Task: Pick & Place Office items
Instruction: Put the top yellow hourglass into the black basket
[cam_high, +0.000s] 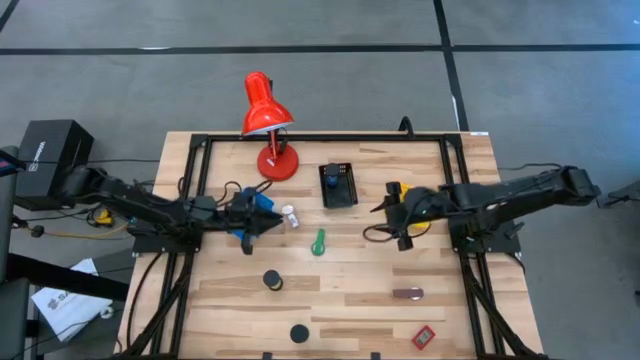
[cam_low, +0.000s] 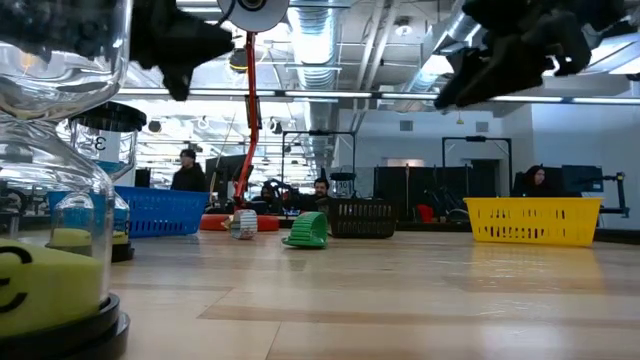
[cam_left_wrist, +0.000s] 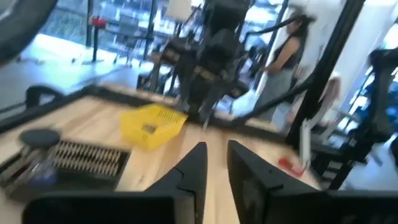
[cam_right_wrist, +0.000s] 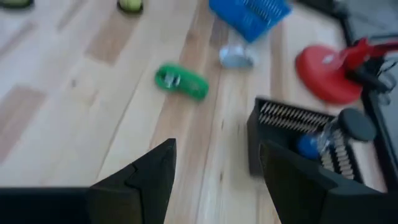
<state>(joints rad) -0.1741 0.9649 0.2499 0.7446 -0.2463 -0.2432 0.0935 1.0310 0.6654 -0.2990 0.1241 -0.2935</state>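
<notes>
Left tool (cam_high: 268, 224) hangs above the blue bin (cam_high: 256, 207) at table (cam_high: 350, 290) centre-left, fingers (cam_left_wrist: 194, 167) a narrow gap apart, nothing between them. Right tool (cam_high: 392, 222) sits over the yellow bin (cam_high: 402, 197) on the right, fingers (cam_right_wrist: 152, 171) wide, empty.

Office items: white tube (cam_high: 290, 215) just beside the blue bin, green stick (cam_high: 318, 242) near table centre, both lying flat. Two black-capped sand timers toward the front, brown block (cam_high: 408, 294) and red tag (cam_high: 424, 337) front right. Black bin (cam_high: 338, 185) in the middle already has a blue-and-black item in it; can't tell what.

Red lamp (cam_high: 270, 125) stands at the back, base close to the black bin. Low view: a clear container (cam_low: 55, 180) with a yellow-green bottom blocks the left side, cut off by the frame. People in the room behind, blurred.
</notes>
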